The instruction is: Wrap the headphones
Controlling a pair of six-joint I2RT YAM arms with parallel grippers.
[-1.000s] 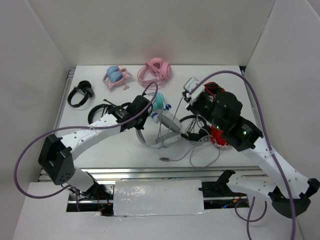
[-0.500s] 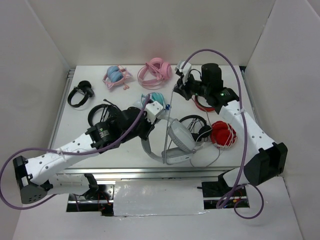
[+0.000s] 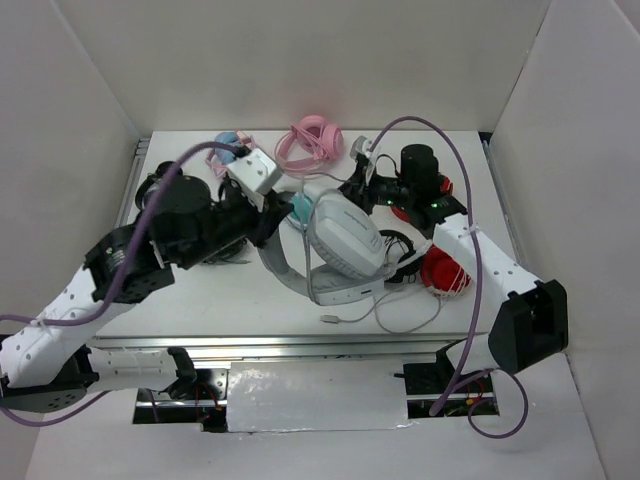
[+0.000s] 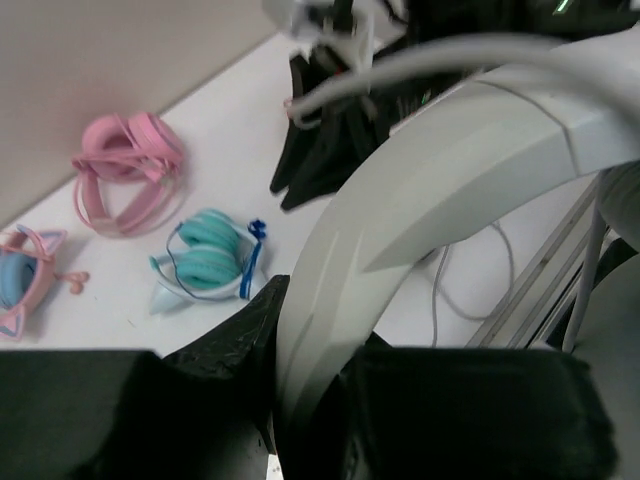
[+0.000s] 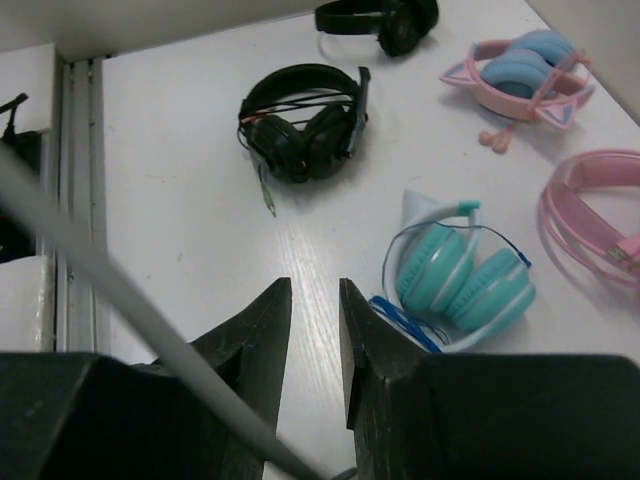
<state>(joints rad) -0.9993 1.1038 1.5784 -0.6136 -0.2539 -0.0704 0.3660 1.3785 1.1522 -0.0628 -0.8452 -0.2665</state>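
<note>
left gripper (image 4: 315,335) fills the bottom, black fingers (image 4: 240,340) clamped on the wide pale grey band of the headphones (image 4: 450,170). the band arcs up and off to the right, super close to the lens. behind it on the white table (image 4: 230,130) there's a teal pair (image 4: 205,265) with a blue cord, a pink pair (image 4: 125,175) further back, and a pink-and-blue cat-ear pair (image 4: 20,280) cut off at the left edge. a thin pale cable (image 4: 438,295) loops on the table under the band. black hardware (image 4: 335,140) up top, too blurry to tell what it is.
</note>
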